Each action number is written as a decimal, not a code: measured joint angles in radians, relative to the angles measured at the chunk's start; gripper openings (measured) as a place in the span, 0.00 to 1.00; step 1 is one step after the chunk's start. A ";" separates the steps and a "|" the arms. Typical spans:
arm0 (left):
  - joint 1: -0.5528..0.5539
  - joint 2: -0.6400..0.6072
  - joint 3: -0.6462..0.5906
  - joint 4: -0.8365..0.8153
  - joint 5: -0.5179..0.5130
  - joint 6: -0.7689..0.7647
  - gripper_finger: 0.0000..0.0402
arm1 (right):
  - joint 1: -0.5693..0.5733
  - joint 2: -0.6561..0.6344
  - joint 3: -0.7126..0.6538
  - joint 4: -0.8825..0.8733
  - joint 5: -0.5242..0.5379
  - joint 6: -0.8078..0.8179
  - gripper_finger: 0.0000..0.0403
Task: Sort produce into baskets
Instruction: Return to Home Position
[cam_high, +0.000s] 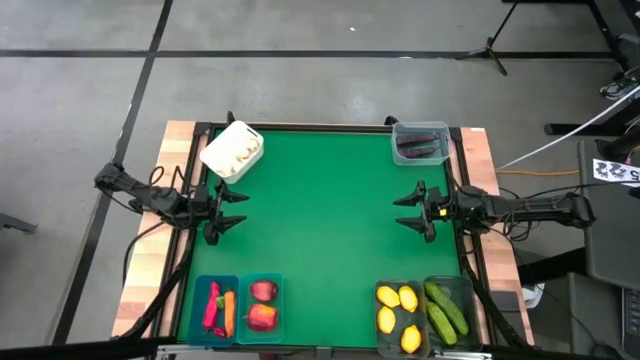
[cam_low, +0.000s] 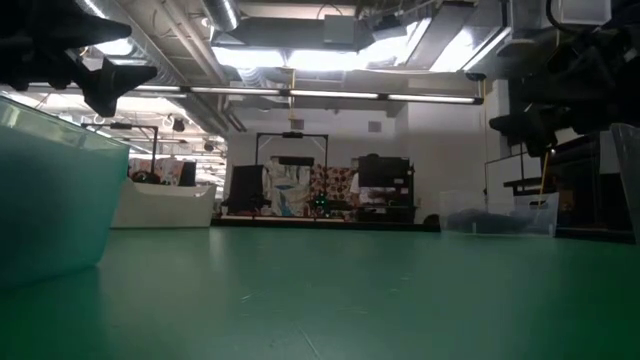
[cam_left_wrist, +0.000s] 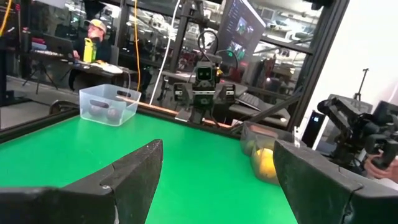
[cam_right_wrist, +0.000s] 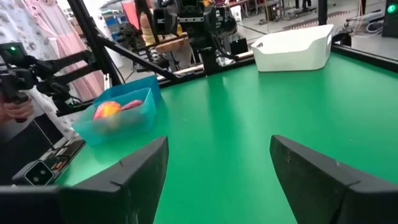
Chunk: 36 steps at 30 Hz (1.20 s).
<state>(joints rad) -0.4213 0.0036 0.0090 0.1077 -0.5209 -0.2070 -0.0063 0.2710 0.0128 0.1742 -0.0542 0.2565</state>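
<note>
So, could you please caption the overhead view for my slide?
Sorting done: left gripper and right gripper, both open, face across the green mat; produce sits in bins at its edges.

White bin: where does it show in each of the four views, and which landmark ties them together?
High view: white bin at the upper left corner of the green mat.
Low view: the bin at the mat's far edge, left.
Left wrist view: not in it.
Right wrist view: the bin at the mat's far corner.
Shared landmark: the green mat.
</note>
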 joint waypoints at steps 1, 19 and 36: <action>0.000 0.000 0.000 0.000 0.000 0.000 0.75 | 0.000 0.000 0.000 0.000 0.004 -0.003 0.70; 0.000 0.004 0.000 -0.040 0.000 -0.022 0.75 | 0.000 0.000 -0.002 -0.019 0.104 -0.026 0.70; 0.000 0.005 0.000 -0.040 0.000 -0.022 0.75 | 0.000 0.000 -0.003 -0.019 0.104 -0.026 0.70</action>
<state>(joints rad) -0.4213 0.0082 0.0093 0.0673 -0.5209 -0.2287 -0.0067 0.2707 0.0101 0.1547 0.0498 0.2306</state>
